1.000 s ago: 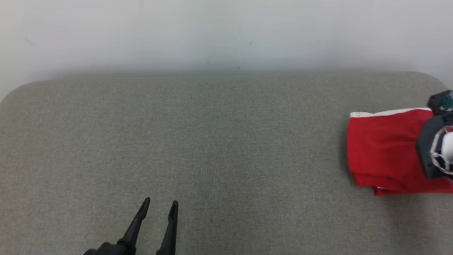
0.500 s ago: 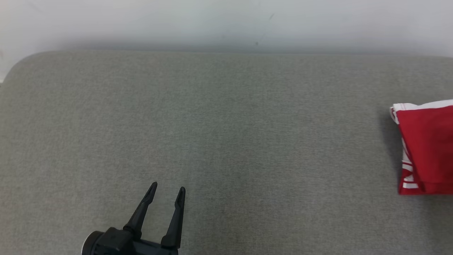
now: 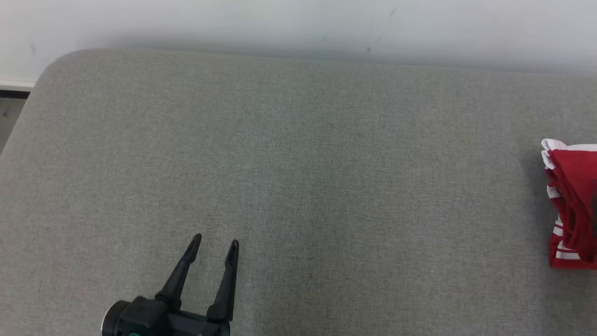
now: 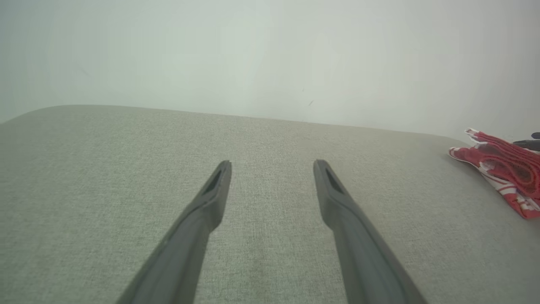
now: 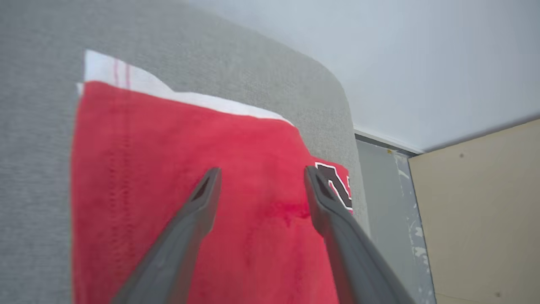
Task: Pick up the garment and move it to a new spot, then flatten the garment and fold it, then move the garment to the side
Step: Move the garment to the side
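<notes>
Both splayed — left gripper (image 3: pixel 215 239), right gripper (image 5: pixel 262 169)

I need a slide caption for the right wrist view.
Open right end effector over the folded red garment on grey padded surface.

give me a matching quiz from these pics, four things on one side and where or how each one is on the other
Things:
1 garment
2 left gripper
3 right gripper
4 wall

Descriptions:
A open, over bare grey table
B red, folded, near the table's right end
C open, above the garment
D pale, behind the table

Pairs: 1-B, 2-A, 3-C, 4-D
</notes>
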You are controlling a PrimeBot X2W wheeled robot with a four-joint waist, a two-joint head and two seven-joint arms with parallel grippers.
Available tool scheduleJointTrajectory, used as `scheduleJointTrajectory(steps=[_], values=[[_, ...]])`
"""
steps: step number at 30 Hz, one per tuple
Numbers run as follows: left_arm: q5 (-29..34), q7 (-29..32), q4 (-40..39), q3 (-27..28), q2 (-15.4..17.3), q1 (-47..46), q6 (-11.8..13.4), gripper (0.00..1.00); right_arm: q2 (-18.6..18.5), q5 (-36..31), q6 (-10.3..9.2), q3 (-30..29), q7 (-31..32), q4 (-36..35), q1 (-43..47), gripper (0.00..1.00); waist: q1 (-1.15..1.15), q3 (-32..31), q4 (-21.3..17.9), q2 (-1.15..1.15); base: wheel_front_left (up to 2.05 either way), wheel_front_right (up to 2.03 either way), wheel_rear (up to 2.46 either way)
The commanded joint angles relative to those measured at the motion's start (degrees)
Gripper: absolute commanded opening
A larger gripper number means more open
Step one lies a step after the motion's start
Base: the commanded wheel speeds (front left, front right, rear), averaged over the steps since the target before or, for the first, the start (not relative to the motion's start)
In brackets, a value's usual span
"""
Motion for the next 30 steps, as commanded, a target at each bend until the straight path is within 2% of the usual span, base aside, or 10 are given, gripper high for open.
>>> scheduleJointTrajectory(steps=[1, 4, 8, 12, 14, 18, 24, 30], values=[[-0.5, -0.2, -0.3, 0.4, -0.3, 0.3, -0.1, 1.00, 1.7, -0.1, 0.00, -1.1, -1.0, -1.3, 1.4, 1.00, 0.00, -1.4, -0.9, -0.01, 0.00, 0.00, 0.00], [-1.6, -0.2, -1.9, 3.2, -1.5, 1.4, 0.6, 1.00, 8.0, 0.0, 0.00, -5.9, -4.7, -7.5, 4.6, 1.00, 0.00, -3.1, -1.9, -0.01, 0.00, 0.00, 0.00], [-2.7, -0.2, -3.6, 5.8, -2.4, 2.5, 0.6, 1.00, 16.7, 2.5, 0.00, -9.2, -9.1, -14.4, 9.5, 1.00, 0.00, -5.3, -3.3, -0.01, 0.00, 0.00, 0.00], [-2.6, -0.2, -4.0, 8.0, -3.6, 3.6, 0.9, 1.00, 23.7, 6.5, 0.00, -9.5, -14.3, -19.6, 14.0, 1.00, 0.00, -7.1, -4.5, -0.01, 0.00, 0.00, 0.00], [-3.2, -0.2, -3.7, 8.6, -3.8, 4.0, 0.8, 1.00, 25.8, 9.6, 0.00, -8.3, -17.3, -20.9, 16.3, 1.00, 0.00, -7.8, -4.9, -0.01, 0.00, 0.00, 0.00], [-3.7, -0.2, -3.0, 9.3, -4.3, 4.3, 0.7, 1.00, 27.6, 14.5, 0.00, -5.1, -23.7, -21.7, 20.4, 1.00, 0.00, -9.4, -5.6, -0.01, 0.00, 0.00, 0.00], [-3.9, -0.2, -1.2, 11.1, -4.4, 5.3, 1.4, 1.00, 28.0, 20.6, 0.01, 0.3, -32.5, -20.7, 24.7, 1.00, 0.00, -11.5, -6.5, -0.01, 0.00, 0.00, 0.00], [-4.9, -0.2, 1.1, 12.7, -4.5, 6.8, 1.1, 1.00, 27.9, 21.2, 0.01, 3.5, -37.8, -17.2, 26.3, 1.00, 0.00, -12.8, -7.2, -0.01, 0.00, 0.00, 0.00]])
